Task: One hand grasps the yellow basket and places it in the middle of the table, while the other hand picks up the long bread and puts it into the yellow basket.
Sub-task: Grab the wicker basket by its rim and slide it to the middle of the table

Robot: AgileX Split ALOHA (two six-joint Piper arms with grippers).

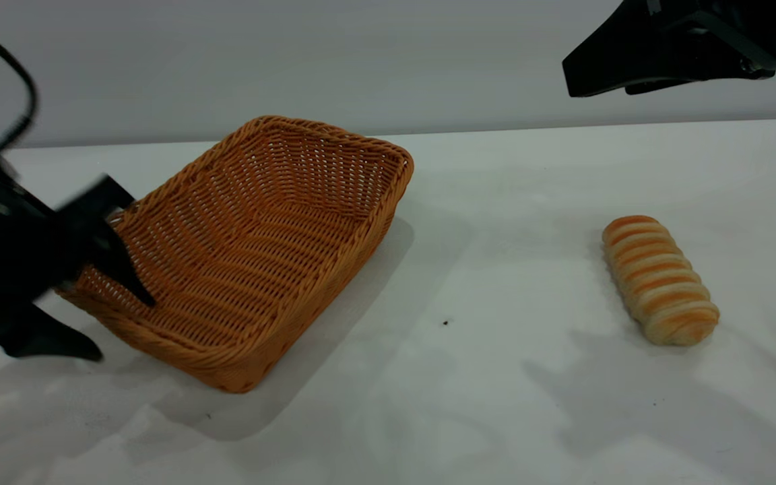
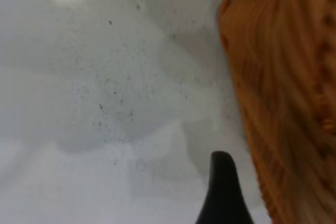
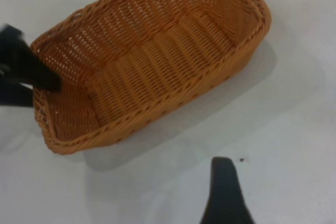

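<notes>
The yellow basket (image 1: 253,236) lies on the white table (image 1: 496,377) left of centre, one short end toward my left arm. My left gripper (image 1: 122,327) straddles that end's rim, one finger (image 1: 125,269) inside the basket and the other outside, low by the table. In the left wrist view the outside finger (image 2: 223,187) stands a small gap off the basket wall (image 2: 283,103), so the jaws are open. The long bread (image 1: 661,279) lies alone on the table's right side. My right gripper (image 1: 597,81) hangs open and empty, high above and behind the bread. Its wrist view shows the basket (image 3: 152,61), not the bread.
A tiny dark speck (image 1: 445,323) lies on the table between basket and bread. The table's back edge runs along a plain grey wall. Black cables loop off the left arm at the far left.
</notes>
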